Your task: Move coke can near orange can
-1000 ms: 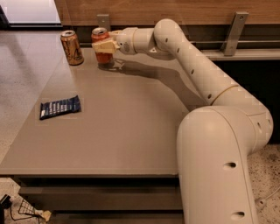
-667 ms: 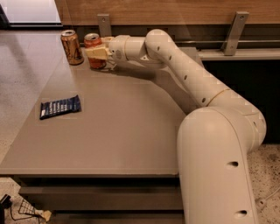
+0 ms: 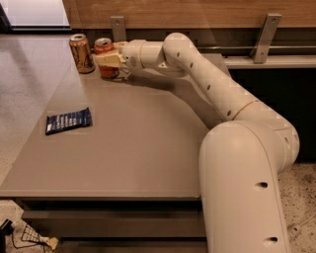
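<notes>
Grey-brown table (image 3: 148, 148), wood wall panel (image 3: 173, 12) behind. Red coke can (image 3: 106, 73), silver top, upright just beside orange can (image 3: 81, 53), gripper (image 3: 105, 58) opening around it.

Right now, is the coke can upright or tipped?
Upright. The coke can has its silver top facing up and sides vertical; the gripper is opening around its middle, beside the orange can near the table far edge.
</notes>
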`<state>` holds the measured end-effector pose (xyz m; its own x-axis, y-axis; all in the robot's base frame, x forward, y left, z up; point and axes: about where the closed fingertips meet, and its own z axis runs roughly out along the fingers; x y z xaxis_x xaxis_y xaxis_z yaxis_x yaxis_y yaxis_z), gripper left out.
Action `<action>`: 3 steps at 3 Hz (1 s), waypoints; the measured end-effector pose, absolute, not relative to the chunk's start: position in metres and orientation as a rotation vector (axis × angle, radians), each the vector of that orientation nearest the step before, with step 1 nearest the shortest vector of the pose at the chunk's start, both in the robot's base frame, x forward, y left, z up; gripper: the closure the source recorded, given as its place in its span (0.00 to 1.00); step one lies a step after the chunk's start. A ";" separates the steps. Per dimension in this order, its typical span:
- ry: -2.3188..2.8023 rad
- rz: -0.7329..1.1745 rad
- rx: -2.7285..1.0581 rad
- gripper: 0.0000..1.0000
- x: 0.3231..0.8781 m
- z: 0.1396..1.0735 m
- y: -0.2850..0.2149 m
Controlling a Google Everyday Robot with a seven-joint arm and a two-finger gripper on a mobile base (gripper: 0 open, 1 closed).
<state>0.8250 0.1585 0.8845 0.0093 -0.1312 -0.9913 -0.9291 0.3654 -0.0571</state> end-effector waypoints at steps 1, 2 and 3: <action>1.430 0.843 -1.032 0.31 0.824 0.884 0.162; 1.429 0.848 -1.035 0.07 0.823 0.883 0.165; 1.428 0.851 -1.037 0.00 0.823 0.883 0.168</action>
